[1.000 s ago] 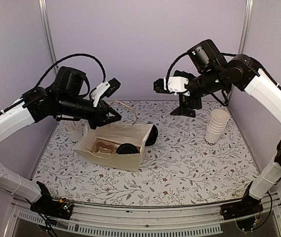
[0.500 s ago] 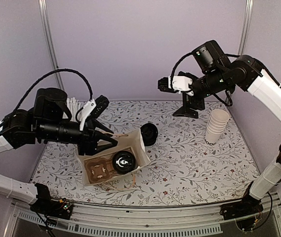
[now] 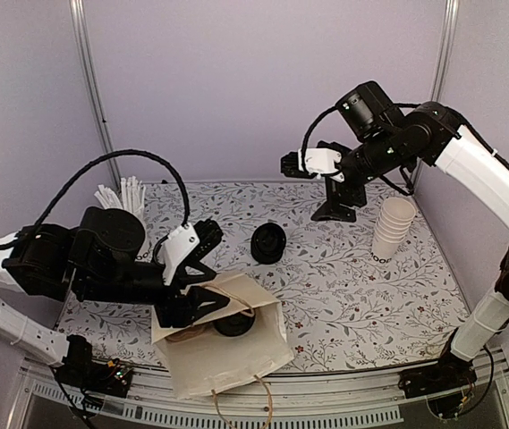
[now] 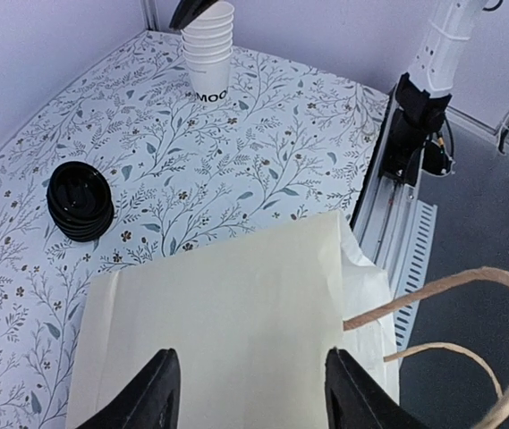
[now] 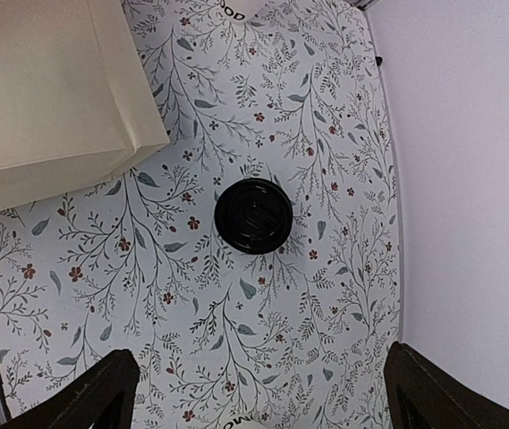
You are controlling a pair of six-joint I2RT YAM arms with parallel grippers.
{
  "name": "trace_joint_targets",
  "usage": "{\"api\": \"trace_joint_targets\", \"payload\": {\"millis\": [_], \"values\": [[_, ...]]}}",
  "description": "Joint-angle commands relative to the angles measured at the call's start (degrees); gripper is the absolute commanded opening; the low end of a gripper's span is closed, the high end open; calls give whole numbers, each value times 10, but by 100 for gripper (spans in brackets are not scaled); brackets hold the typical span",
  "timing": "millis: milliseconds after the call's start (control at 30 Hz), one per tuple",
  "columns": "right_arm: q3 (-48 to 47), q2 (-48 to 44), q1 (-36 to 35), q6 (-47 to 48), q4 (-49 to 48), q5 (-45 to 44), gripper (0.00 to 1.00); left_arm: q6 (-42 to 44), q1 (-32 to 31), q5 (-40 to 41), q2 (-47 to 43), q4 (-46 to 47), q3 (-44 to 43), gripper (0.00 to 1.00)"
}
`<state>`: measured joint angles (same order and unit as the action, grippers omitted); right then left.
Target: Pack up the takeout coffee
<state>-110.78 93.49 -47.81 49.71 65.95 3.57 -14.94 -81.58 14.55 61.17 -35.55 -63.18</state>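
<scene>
The cream paper bag lies tipped at the table's near edge, its twine handles hanging over the rail. In its mouth a black round lid partly shows, likely the takeout coffee. The cup's body is hidden. My left gripper hovers at the bag's far side. In the left wrist view its black fingers stand apart over the bag's flat face, gripping nothing. My right gripper hangs high at the back, open and empty. In the right wrist view it looks down on a stack of black lids.
The black lids sit mid-table. A stack of plain white cups stands at the right. A cup of white stir sticks is at the back left. The metal rail runs along the near edge.
My left arm has drawn back toward the near edge, dragging the bag forward, and the bag has tipped over. The left jaws have opened and let go. The right arm barely shifted.
</scene>
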Motion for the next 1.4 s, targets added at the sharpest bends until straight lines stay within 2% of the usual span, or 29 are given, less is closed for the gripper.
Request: {"api": "trace_joint_targets", "payload": {"millis": [0, 100, 200, 400, 600, 767, 1133, 1267, 1367], "values": [[-13, 6, 3, -2, 17, 13, 99, -9, -14, 62, -5, 17, 5, 57], [-14, 10, 4, 0, 15, 11, 99, 7, -13, 76, -9, 27, 9, 58], [-13, 12, 4, 0, 15, 12, 99, 19, -6, 95, -13, 25, 8, 64], [-12, 12, 4, -1, 13, 13, 99, 37, 78, 108, -14, 10, 3, 74], [-11, 11, 4, 3, 10, 23, 99, 78, 198, 77, -2, 7, -5, 80], [-19, 17, 4, 5, 10, 50, 99, 107, 267, 23, 11, 10, -28, 84], [12, 16, 5, 9, -24, 97, 99, 117, 358, -26, -2, -70, -125, 95], [24, 16, 7, 10, -40, 111, 99, 118, 396, -61, 8, -87, -130, 95], [27, 17, 9, 10, -45, 125, 99, 108, 402, -87, 17, -105, -150, 94]]}}
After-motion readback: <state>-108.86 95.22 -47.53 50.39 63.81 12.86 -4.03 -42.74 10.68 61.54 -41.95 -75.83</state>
